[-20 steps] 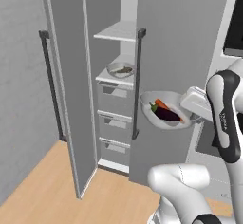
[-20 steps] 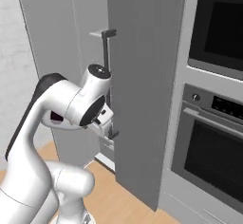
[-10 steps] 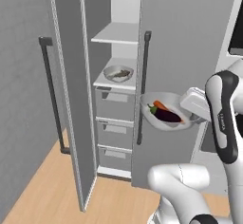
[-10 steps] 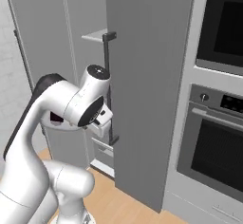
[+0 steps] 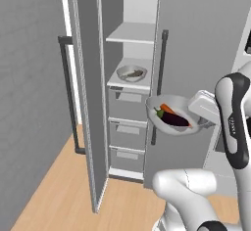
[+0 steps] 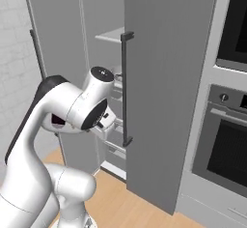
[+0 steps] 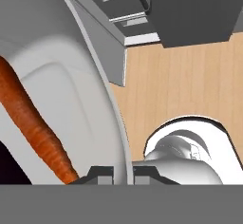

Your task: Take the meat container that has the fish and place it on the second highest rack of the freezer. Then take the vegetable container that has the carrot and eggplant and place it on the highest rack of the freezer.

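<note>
Tool [image 7: 121, 173] is clamped shut on the rim of the pale grey round vegetable container [image 5: 171, 126], kept level so the slim orange carrot [image 5: 168, 109] and dark purple eggplant [image 5: 174, 120] stay in. Pale grey highest rack [image 5: 132, 33] lies up-left; the fish container [image 5: 130, 73] is already shelved below it.

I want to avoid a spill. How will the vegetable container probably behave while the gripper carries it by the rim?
The vegetable container looks stiff, so it probably keeps its shape. The gripper pinches only its rim, so it may tilt. The carrot and eggplant lie loose inside and could slide or roll.
</note>
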Controlling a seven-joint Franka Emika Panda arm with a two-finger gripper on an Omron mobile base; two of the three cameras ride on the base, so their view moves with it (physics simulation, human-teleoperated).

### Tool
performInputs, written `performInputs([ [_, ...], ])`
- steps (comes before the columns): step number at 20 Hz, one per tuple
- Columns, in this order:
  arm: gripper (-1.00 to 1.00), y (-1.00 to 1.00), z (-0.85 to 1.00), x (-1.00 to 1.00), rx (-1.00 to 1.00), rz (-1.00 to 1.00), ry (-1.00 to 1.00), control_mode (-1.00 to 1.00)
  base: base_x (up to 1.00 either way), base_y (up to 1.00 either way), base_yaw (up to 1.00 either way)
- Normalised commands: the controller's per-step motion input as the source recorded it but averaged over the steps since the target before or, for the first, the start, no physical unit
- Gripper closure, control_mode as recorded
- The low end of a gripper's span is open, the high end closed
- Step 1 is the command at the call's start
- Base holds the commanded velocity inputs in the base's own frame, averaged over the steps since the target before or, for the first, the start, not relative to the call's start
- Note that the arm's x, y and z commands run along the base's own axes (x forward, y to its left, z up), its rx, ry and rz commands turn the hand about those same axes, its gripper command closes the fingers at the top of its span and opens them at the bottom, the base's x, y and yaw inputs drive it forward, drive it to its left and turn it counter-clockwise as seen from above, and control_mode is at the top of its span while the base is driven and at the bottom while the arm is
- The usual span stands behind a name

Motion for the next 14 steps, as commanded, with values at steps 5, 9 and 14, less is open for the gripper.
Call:
performInputs([
  [5, 1.0, 0.0, 0.0, 0.0, 0.0, 0.0, 0.0, 1.0, 0.43, 0.19, -0.06],
  [9, 1.0, 0.0, 0.0, 0.0, 0.0, 0.0, 0.0, 1.0, 0.51, 0.21, -0.18],
  [14, 1.0, 0.0, 0.0, 0.0, 0.0, 0.0, 0.0, 1.0, 0.67, 0.3, -0.2],
])
